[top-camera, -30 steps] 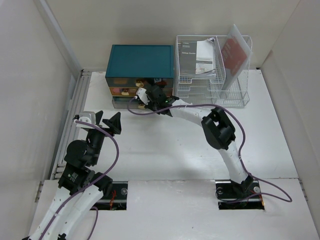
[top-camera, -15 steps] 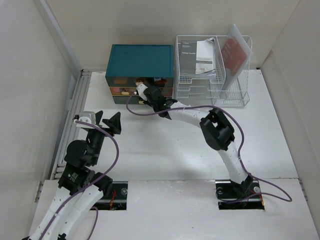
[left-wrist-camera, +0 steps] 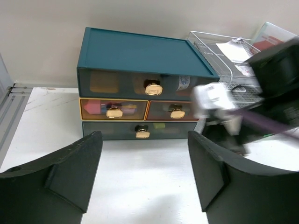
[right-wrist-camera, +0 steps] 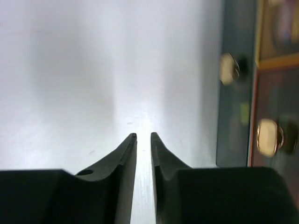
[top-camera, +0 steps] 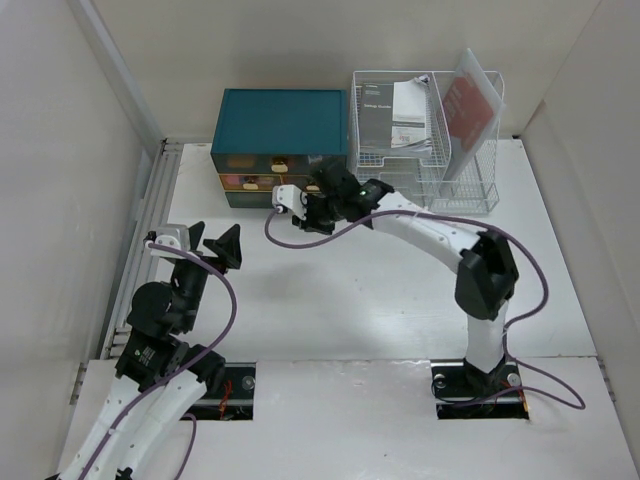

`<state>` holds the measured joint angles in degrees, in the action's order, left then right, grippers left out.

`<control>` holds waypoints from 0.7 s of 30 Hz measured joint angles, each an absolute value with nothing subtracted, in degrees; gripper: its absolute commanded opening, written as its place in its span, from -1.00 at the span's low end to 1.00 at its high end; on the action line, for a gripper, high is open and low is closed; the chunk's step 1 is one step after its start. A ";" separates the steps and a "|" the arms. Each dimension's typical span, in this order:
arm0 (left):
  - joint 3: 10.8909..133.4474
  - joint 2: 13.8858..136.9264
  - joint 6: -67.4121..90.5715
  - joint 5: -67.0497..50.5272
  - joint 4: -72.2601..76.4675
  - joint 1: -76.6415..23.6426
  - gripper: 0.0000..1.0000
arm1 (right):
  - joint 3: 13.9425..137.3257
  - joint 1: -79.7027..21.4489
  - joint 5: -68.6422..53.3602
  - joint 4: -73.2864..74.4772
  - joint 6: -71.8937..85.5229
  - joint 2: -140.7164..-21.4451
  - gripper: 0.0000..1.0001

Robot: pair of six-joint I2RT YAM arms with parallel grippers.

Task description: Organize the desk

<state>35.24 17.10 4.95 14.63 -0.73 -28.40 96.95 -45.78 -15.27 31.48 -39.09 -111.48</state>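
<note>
Empty right fingers (right-wrist-camera: 132, 145) almost pressed together, left fingers (left-wrist-camera: 74, 168) spread wide. The worktop (top-camera: 350, 300) lies under both, nothing loose on it. Drawer box (left-wrist-camera: 140, 56) just ahead (drawers all shut), papers in wire rack (top-camera: 420, 130). Task looks about finished.

In the right wrist view the drawer box (right-wrist-camera: 238, 93) and its knobs (right-wrist-camera: 268, 136) were smeared by blur. From the left wrist the right arm (left-wrist-camera: 275, 79) was blurred and hid part of the rack (left-wrist-camera: 208, 41) at the desk's (left-wrist-camera: 140, 186) far edge. The drawers' contents were too dim to name.
</note>
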 measured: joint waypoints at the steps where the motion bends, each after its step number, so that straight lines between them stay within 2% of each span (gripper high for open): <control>1: 35.24 17.10 4.93 14.61 -0.69 -28.40 0.53 | 98.72 -45.76 -19.88 35.79 -41.60 -110.04 -0.38; 3: 35.24 17.10 4.91 14.68 -0.73 -28.40 0.79 | 103.83 -45.78 -27.11 44.51 -45.82 -108.57 0.12; 4: 35.24 17.10 4.91 14.79 -0.73 -28.40 0.99 | 105.78 -45.76 -29.54 47.29 -47.05 -107.98 0.99; 6: 35.24 17.08 4.91 15.20 -0.71 -28.40 1.00 | 106.32 -45.60 -31.83 48.60 -46.50 -106.00 1.00; 9: 35.24 17.02 5.06 16.69 -0.82 -28.40 1.00 | 100.33 -44.91 -26.48 43.48 -39.44 -100.12 1.00; 14: 35.24 16.19 5.43 18.92 -1.13 -28.40 1.00 | 83.83 -42.89 -5.89 26.98 -28.47 -85.01 1.00; 21: 35.24 15.88 5.63 19.73 -1.15 -28.40 1.00 | 73.89 -39.68 17.45 8.99 -14.06 -70.19 1.00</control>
<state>35.24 15.88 5.63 19.73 -1.15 -28.40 73.89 -39.68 17.45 8.99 -14.06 -70.19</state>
